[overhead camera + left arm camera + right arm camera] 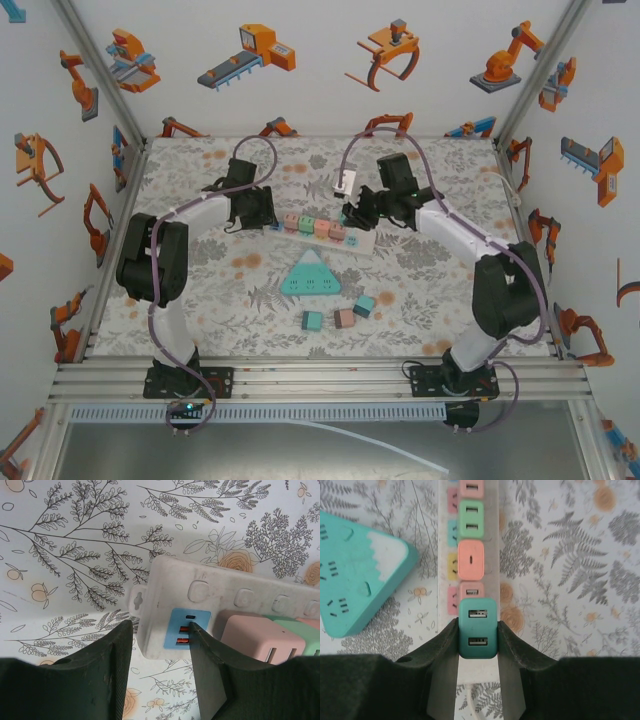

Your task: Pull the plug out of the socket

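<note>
Near centre: three loose plugs (344, 318), then teal triangular socket block (310, 275). Beyond: white power strip (240, 587), lying left-right. Above strip: teal plug (478, 630), unseated, clamped by right gripper (477, 624). At left end: left gripper (160, 627), fingers apart.

The long white plastic power strip (220, 577) lies flat on the surface, running roughly left to right, with a row of coloured socket faces along its top. The dark teal square adapter plug (477, 630), with two USB ports in its upper face, is held in the air above the strip, out of its socket. The right end effector (477, 625) clamps its two sides.
</note>
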